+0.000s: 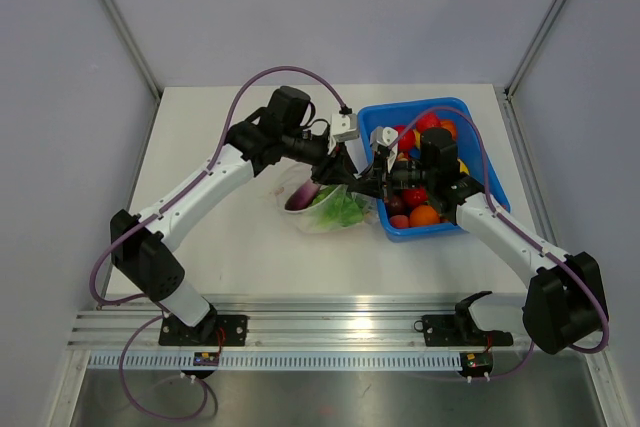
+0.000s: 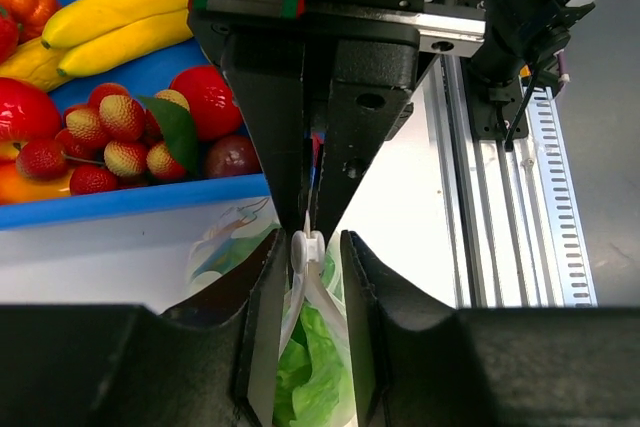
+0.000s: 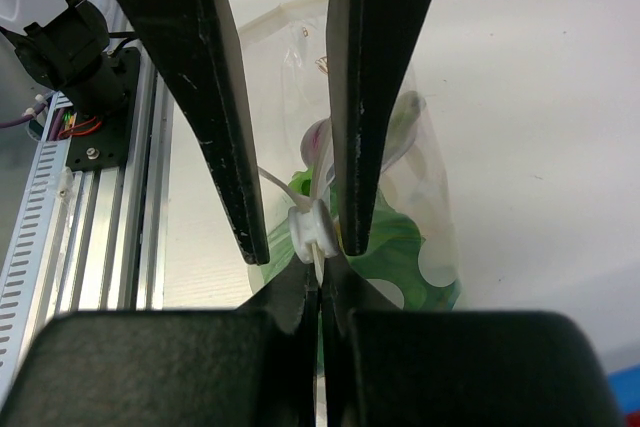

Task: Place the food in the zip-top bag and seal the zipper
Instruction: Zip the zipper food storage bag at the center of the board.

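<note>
1. The clear bag (image 1: pixel 325 211) lay on the bench (image 1: pixel 220 257), just beside the blue tray (image 1: pixel 430 233), between the two arms.
2. Green lettuce (image 1: pixel 346 210) and a purple eggplant (image 1: pixel 303 195) were inside the bag.
3. The right claw (image 3: pixel 320 289) was pinched tight on the bag's top edge, right by the white zipper pull (image 3: pixel 312 230).
4. The left claw (image 2: pixel 310 257) had its fingers a little apart, one on each side of that pull.
5. More toy fruit (image 1: pixel 425 215) sat in the tray.

You're working in a robotics lab cell: a white table (image 1: pixel 250 257) boxed in by plain grey panels (image 1: pixel 330 17) on aluminium posts (image 1: pixel 118 17), slotted aluminium rails (image 1: pixel 340 332) along its near edge carrying bolted arm bases (image 1: pixel 205 330) and loose purple cables (image 1: pixel 105 267).
</note>
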You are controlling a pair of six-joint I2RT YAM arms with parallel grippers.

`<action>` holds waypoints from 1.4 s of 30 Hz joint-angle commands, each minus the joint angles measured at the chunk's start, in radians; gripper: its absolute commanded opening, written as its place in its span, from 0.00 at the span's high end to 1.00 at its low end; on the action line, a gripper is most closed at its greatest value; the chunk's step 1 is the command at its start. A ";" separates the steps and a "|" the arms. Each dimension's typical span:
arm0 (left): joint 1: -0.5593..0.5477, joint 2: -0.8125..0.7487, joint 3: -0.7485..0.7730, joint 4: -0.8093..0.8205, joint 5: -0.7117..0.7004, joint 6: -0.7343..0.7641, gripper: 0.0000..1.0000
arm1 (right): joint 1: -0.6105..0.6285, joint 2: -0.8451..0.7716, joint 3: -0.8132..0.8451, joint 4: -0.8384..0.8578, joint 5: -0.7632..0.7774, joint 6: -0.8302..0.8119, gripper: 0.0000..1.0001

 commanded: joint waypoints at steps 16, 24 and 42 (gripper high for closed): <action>0.003 -0.008 0.010 -0.010 0.034 -0.006 0.81 | 0.006 -0.024 0.049 0.053 -0.006 0.009 1.00; 0.003 0.002 0.014 -0.013 0.040 -0.017 1.00 | 0.004 -0.031 0.050 0.050 0.014 0.015 0.88; 0.005 -0.020 -0.003 -0.047 0.031 0.024 1.00 | 0.006 -0.079 0.035 0.051 0.064 0.009 1.00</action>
